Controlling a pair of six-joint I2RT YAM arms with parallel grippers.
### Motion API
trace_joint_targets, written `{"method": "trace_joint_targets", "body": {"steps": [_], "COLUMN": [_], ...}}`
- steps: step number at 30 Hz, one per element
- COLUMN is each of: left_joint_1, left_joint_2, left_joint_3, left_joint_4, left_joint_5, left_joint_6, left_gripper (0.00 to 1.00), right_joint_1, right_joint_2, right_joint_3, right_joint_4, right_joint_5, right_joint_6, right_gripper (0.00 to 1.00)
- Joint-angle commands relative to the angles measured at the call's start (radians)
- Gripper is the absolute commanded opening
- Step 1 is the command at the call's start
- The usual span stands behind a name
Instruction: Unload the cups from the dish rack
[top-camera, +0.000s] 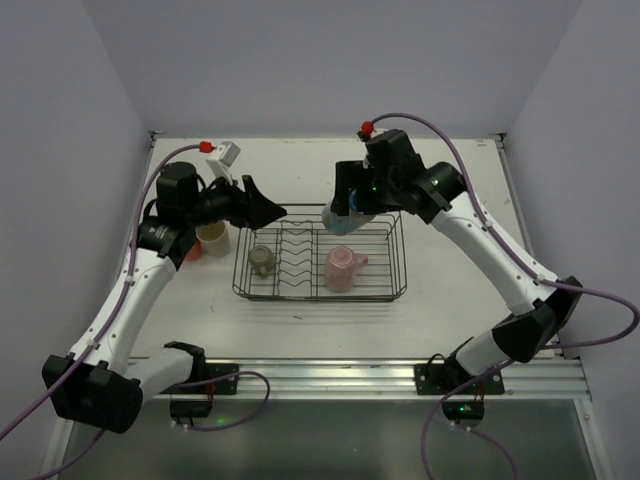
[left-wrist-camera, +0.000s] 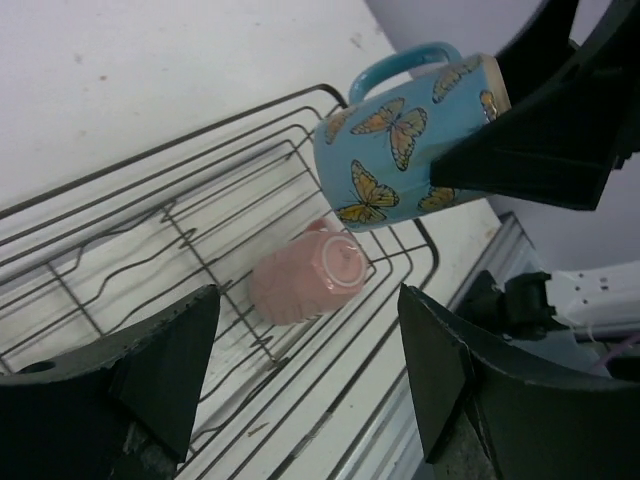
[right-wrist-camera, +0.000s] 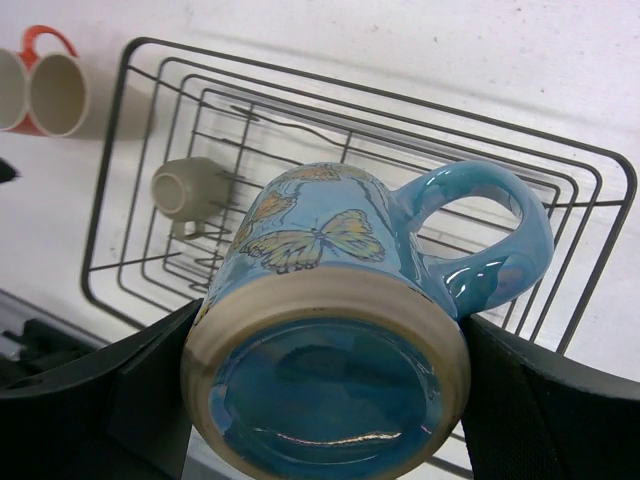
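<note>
Right tool (right-wrist-camera: 345, 400) pinches the blue mug (right-wrist-camera: 320, 260) just above the dish rack (top-camera: 404, 262) far side — I'd lift clear of the wires before swinging to the bench (top-camera: 450, 320); left tool (top-camera: 265, 208) is spread, empty.

Upright dividers (top-camera: 297, 255) split the dish rack (top-camera: 320, 297); open room surrounds the olive-grey mug (top-camera: 262, 261) left of them and the pink mug (top-camera: 343, 266) right. The blue mug (right-wrist-camera: 310, 240) in the right tool (top-camera: 347, 212) blocks the far rim, seemingly above the wires. Bare worktop (top-camera: 320, 330) lies in front.
</note>
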Motion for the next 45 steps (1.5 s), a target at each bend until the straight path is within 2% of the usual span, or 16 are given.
{"method": "trace_joint_targets", "body": {"steps": [1,7,11,14,18,26,36,45], "left_joint_1": [-0.003,-0.005,-0.005,-0.005,-0.008,-0.013,-0.014,-0.017], "left_joint_2": [-0.047,-0.069,-0.080,-0.086,-0.087,-0.112,-0.159,-0.175], "left_joint_3": [-0.084,-0.222,-0.304,-0.347,-0.370,-0.371,-0.365,-0.391], "left_joint_4": [0.248,0.590,0.877,1.035,1.149,1.204,1.123,1.124], "left_joint_5": [0.240,0.381,0.426,0.440,0.438,0.407,0.335,0.297], "left_joint_6": [-0.113,-0.343,-0.558,-0.673,-0.782,-0.879,-0.920,-0.971], "left_gripper": [0.76,0.78,0.78,0.78,0.79,0.78,0.77,0.77], "right_joint_1": [-0.017,-0.040,-0.071,-0.078,-0.092,-0.107,-0.114,-0.115], "right_joint_2": [-0.100,-0.186,-0.238,-0.268,-0.303,-0.329,-0.367,-0.369], "right_joint_3": [-0.004,-0.044,-0.087,-0.113,-0.145,-0.192,-0.240,-0.289], "right_joint_4": [0.107,0.161,0.230,0.280,0.358,0.500,0.609,0.730], "right_joint_5": [-0.133,-0.251,-0.357,-0.426,-0.522,-0.631,-0.671,-0.742], "right_joint_6": [-0.027,-0.033,-0.021,-0.010,0.011,0.065,0.108,0.163], "right_gripper": [0.00,0.00,0.00,0.00,0.00,0.00,0.00,0.00]}}
